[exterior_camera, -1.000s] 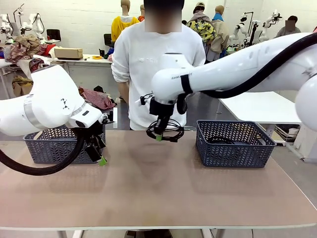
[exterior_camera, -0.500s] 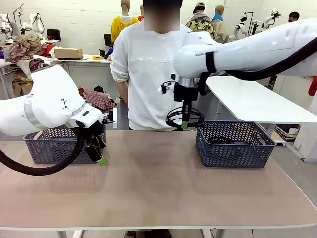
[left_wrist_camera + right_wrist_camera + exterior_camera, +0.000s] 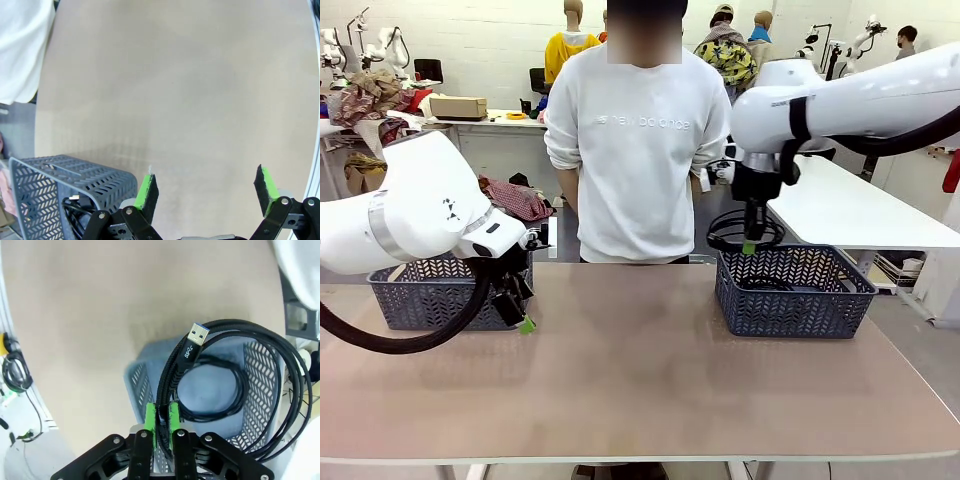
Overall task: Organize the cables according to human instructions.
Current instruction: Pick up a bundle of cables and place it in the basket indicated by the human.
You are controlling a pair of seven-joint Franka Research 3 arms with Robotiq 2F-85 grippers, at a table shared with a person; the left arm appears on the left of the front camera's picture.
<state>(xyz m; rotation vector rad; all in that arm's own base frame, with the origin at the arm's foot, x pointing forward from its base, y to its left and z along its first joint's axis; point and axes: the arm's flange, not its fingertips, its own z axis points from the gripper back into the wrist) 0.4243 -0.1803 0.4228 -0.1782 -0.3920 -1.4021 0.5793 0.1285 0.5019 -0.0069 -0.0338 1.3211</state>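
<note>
My right gripper (image 3: 748, 244) is shut on a black coiled cable (image 3: 738, 231), which hangs just above the near-left rim of the right basket (image 3: 795, 300). In the right wrist view the green pads (image 3: 150, 421) pinch the coil's strands (image 3: 235, 330). Its USB plug (image 3: 197, 335) points up over the basket (image 3: 257, 365), where another coil (image 3: 215, 390) lies inside. My left gripper (image 3: 524, 322) hangs open beside the left basket (image 3: 430, 295). Its fingers (image 3: 148, 190) stand wide apart over bare table, and a black cable (image 3: 75, 212) shows inside that basket (image 3: 45, 187).
A person in a white sweatshirt (image 3: 638, 140) stands at the far edge between the two baskets. The brown tabletop (image 3: 630, 370) lies open between the baskets and toward the front edge. Another white table (image 3: 840, 210) stands behind the right basket.
My right arm has carried the cable coil from the table's middle to the right and upward, ending over the right basket. The left arm has stayed still.
</note>
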